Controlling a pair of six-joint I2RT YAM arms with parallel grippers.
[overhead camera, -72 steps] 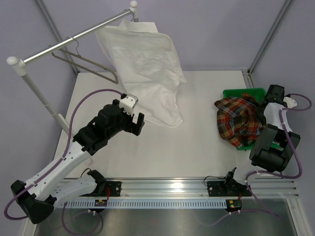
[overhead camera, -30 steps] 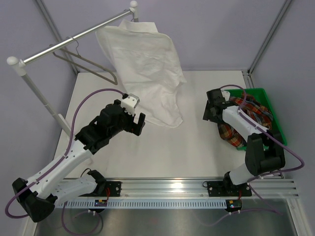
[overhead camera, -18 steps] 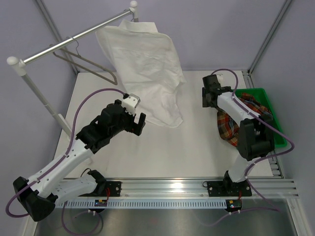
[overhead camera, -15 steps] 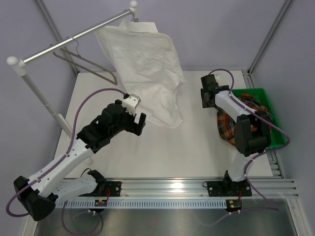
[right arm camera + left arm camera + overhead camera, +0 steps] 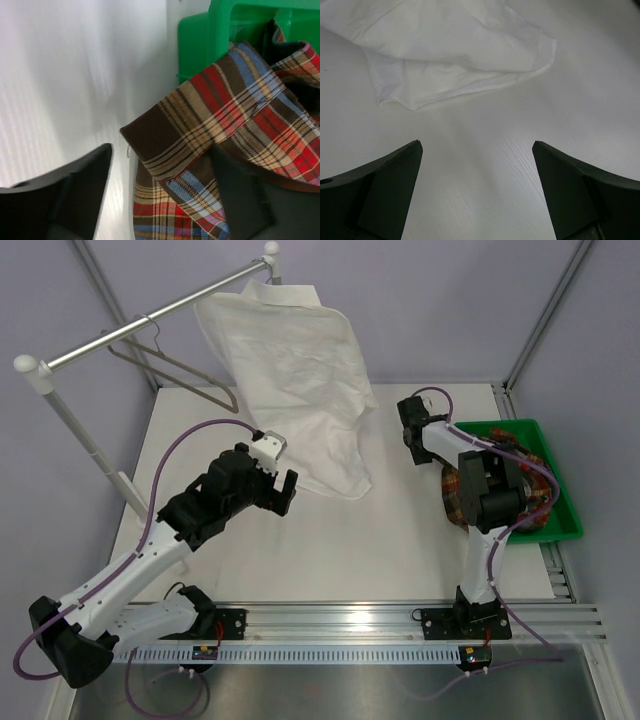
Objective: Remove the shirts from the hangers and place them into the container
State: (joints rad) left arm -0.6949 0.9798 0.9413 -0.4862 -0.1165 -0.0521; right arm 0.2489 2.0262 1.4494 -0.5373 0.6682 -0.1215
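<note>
The off-white shirt [image 5: 295, 370] hangs from the silver rail, its hem [image 5: 455, 75] resting on the table; its hanger is hidden. An empty wire hanger [image 5: 175, 370] hangs on the rail beside it. My left gripper [image 5: 283, 490] [image 5: 476, 145] is open just short of the hem, with nothing between its fingers. The plaid shirt [image 5: 453, 490] [image 5: 240, 115] lies in the green container [image 5: 565, 520] [image 5: 200, 35], spilling over its left rim. My right gripper [image 5: 412, 440] [image 5: 160, 150] stands open at the container's left corner, with the plaid collar in view between its fingers.
The silver rail [image 5: 150, 325] on white posts crosses the back left corner. The right arm's elbow [image 5: 490, 495] hangs over the container. Frame posts stand at the back right [image 5: 520, 350]. The metal base rail [image 5: 350, 620] runs along the near edge.
My right arm has swung from over the container to its left back corner, and its jaws have widened. The plaid shirt stays in the container. The left arm has barely moved.
</note>
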